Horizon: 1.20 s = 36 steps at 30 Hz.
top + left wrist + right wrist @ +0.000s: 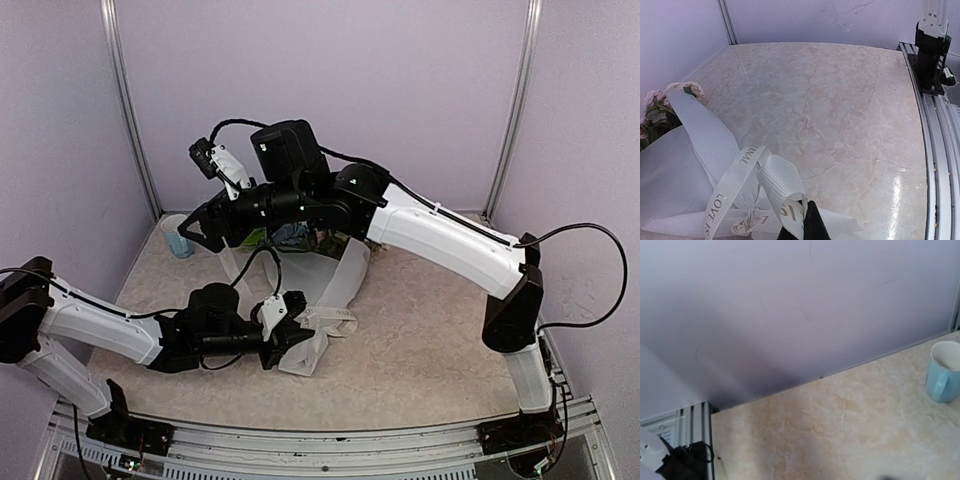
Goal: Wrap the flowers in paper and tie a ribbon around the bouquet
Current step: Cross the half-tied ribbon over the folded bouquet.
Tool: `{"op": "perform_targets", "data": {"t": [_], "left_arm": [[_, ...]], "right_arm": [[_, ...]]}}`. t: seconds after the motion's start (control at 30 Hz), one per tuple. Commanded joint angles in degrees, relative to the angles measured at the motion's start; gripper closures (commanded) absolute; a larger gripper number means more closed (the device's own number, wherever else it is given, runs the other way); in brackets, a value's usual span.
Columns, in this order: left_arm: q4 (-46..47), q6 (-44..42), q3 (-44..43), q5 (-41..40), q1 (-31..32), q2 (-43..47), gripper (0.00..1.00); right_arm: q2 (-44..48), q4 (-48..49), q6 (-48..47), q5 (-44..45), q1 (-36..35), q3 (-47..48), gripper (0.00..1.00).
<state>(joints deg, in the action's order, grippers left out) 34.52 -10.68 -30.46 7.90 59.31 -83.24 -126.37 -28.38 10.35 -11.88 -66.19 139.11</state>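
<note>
left pincer [807, 227]: closed, nipping a looped stretch of the ribbon [725, 197]. Only its finger ends show, at the bottom edge of the wrist view.
ribbon: from the nip it curls up in a ribbed loop, then runs left and down across the paper [670, 175], lettered face up. A bunched bit just left of the pincer looks like a knot, can't confirm.
paper: cone, narrow end by the pincer, wide end away from it.
flowers [655, 107]: at the wide end, pink heads poking out. In the top view they sit under the right arm [440, 240].
bouquet [340, 280]: lies flat. Long axis runs from the left pincer toward the far side of the desk [840, 110], stems near, heads far.
right pincer [200, 232]: up at the far-left corner beside the cup [180, 240], well apart from the ribbon. Its own camera shows no fingers, but it is well open. Nothing seen in it.
nearer arm: left, it has the ribbon.
next move (guess): a pull to snug the tie should go across the bouquet axis. Pulling along the axis would likely drag the cone.
</note>
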Motion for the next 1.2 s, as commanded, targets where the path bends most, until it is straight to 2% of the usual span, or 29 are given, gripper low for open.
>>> {"op": "perform_targets", "data": {"t": [0.0,0.2,0.33,0.37,0.47,0.5,0.63,0.7,0.77,0.87,1.03,1.1,1.17], "left_arm": [[2.0,1.0,-1.5,0.4,0.5,-0.5,1.00],[2.3,1.8,-1.3,2.5,0.2,0.2,1.00],[2.7,2.6,-1.1,4.9,-0.9,0.0,1.00],[2.9,3.1,-1.1,5.9,-1.4,0.0,1.00],[3.6,5.3,-1.2,10.9,-3.7,0.2,1.00],[3.7,5.5,-1.2,11.5,-4.2,0.3,1.00],[4.7,5.1,-0.1,13.1,-5.4,1.1,1.00],[4.6,5.4,0.0,13.8,-6.0,1.3,1.00],[3.6,4.9,-0.2,14.1,-6.0,1.7,1.00],[3.2,4.3,-0.1,14.4,-6.1,2.3,1.00],[1.8,3.7,-0.4,15.6,-6.2,2.6,1.00],[1.6,3.5,-0.4,15.5,-6.2,2.6,1.00],[1.1,3.4,-0.4,15.3,-6.3,2.6,1.00]], "right_arm": [[2.6,-2.7,-2.2,-1.1,0.0,-0.7,0.00],[14.5,-0.8,-3.8,-11.2,3.4,-13.5,0.00],[24.7,5.9,-4.0,-16.1,7.4,-27.4,0.00],[26.9,7.0,-4.1,-18.4,8.8,-30.8,0.03],[34.1,12.5,-7.1,-31.8,14.3,-45.7,0.09],[35.9,13.5,-8.5,-33.8,15.2,-52.2,0.10],[40.1,16.0,-14.3,-29.7,15.8,-65.6,0.09],[41.3,21.5,-15.7,-28.1,15.8,-72.4,0.11],[40.2,23.6,-17.2,-28.7,15.8,-74.3,0.17],[35.0,21.9,-19.0,-28.1,15.8,-71.7,0.30],[28.8,20.7,-19.9,-30.1,15.8,-67.4,0.37],[27.6,22.3,-19.0,-31.3,15.8,-67.7,0.48],[26.9,23.6,-18.0,-32.3,15.7,-68.3,0.63]]}}
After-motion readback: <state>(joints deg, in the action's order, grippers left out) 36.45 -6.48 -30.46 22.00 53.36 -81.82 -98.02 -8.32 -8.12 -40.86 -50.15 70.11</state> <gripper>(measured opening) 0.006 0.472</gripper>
